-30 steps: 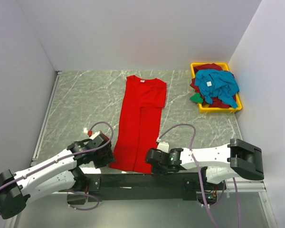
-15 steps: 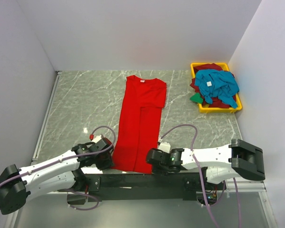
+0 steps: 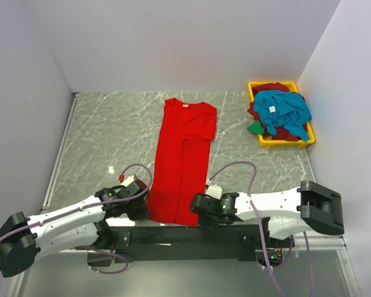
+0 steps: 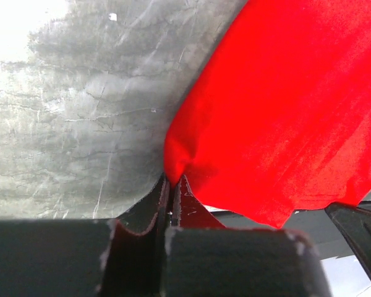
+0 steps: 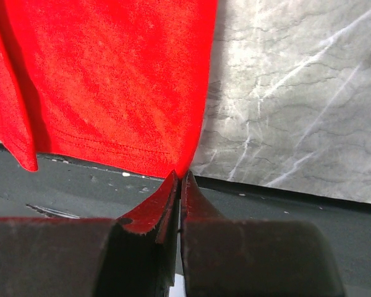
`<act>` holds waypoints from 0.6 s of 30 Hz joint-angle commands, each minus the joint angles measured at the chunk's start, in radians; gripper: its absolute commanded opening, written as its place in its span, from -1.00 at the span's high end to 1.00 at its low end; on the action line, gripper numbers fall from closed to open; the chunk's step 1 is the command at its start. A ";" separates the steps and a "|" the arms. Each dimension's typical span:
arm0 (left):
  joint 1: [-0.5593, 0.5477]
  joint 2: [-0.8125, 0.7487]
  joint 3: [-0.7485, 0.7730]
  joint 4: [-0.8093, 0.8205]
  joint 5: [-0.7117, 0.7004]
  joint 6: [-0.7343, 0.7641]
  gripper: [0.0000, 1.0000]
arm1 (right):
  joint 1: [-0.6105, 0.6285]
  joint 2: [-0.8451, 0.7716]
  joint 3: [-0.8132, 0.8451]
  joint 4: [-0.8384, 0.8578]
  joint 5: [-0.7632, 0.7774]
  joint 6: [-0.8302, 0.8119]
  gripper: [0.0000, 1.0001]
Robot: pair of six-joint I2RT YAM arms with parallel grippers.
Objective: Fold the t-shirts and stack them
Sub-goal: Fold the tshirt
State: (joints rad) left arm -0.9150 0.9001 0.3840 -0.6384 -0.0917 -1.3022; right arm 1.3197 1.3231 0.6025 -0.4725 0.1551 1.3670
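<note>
The hem corners of the red t-shirt (image 3: 184, 154) are pinched between the pressed-together jaws of the left gripper (image 4: 172, 184) and the right gripper (image 5: 179, 179) — a level, simultaneous lift is advised.

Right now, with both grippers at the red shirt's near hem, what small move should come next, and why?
Probably raise both corners together slightly. The left gripper and right gripper are each shut on a near hem corner of the red t-shirt, which lies flat and lengthwise, so an even lift would start the fold toward the collar.
</note>
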 commanded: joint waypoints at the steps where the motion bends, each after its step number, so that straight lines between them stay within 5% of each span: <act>1: -0.008 -0.024 0.007 -0.029 -0.022 0.008 0.99 | 0.006 -0.002 0.029 -0.084 0.050 0.000 1.00; 10: -0.050 -0.128 -0.014 -0.041 0.018 -0.086 0.99 | 0.006 -0.077 -0.010 -0.117 0.044 0.030 1.00; 18: -0.128 -0.056 0.055 -0.029 -0.008 -0.132 0.99 | 0.006 -0.151 -0.009 -0.164 0.064 0.041 1.00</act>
State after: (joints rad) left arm -1.0191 0.8207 0.3855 -0.6701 -0.0811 -1.3945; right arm 1.3197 1.2118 0.5957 -0.5858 0.1692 1.3888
